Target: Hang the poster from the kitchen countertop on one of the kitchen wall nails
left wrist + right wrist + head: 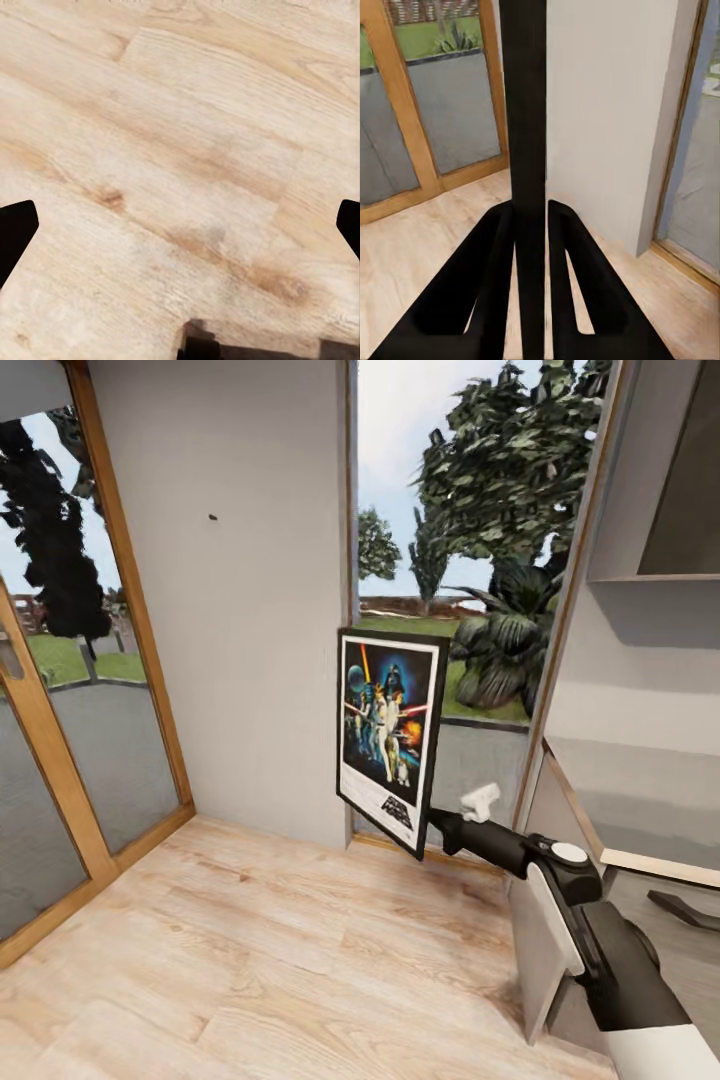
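Head view, right arm (600, 930): nearest the camera, rising from the lower right of the frame toward the centre, white and black links.
Head view, right gripper (432, 822): at the poster's lower right corner, clamped on its edge.
Head view, poster (388, 738): upright and off the floor, centre of the frame, its face turned to the camera, in front of the window's lower left.
Head view, wall nail (213, 517): small dark dot in the upper left, on the pale grey wall (240, 610), well above and left of the poster.
Head view, kitchen countertop (650, 800): grey slab at the right edge.
Head view, wooden floor (260, 950): light planks across the bottom.
Left wrist view, left gripper (180, 225): dark fingertips at the two side edges, spread wide apart, light planks between them.
Right wrist view, jaws: two black fingers (487, 285) pinching the poster's thin black edge, which runs straight up the middle.
Right wrist view, background: the grey wall to the upper right, a wood-framed glass door (427, 112) to the upper left.
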Controlling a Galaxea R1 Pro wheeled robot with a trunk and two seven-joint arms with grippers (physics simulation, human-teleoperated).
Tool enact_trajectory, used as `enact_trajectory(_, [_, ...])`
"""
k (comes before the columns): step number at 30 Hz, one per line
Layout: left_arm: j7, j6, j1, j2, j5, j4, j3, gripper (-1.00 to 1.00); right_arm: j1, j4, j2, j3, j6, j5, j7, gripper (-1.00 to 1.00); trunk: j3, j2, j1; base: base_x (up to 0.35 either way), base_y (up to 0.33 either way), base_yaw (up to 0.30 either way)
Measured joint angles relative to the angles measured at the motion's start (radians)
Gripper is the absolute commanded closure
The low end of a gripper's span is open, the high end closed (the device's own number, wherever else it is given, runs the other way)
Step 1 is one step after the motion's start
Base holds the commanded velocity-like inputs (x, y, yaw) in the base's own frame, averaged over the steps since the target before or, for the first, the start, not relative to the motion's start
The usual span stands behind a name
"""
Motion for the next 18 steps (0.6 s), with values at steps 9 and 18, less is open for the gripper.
enact_trajectory(9, [0.001,0.0,0.0,-0.003,-0.001,-0.002,-0.013,-1.0,0.138,0.012,-0.079,-0.136,-0.008,0.013,0.149,1.0,0.012,0.028,-0.015,0.0,0.0,0.0])
enact_trajectory(18, [0.0,0.0,0.0,-0.004,-0.001,0.001,-0.015,-1.0,0.174,0.018,-0.081,-0.209,-0.008,0.016,0.223,1.0,0.041,0.091,-0.05,0.0,0.0,0.0])
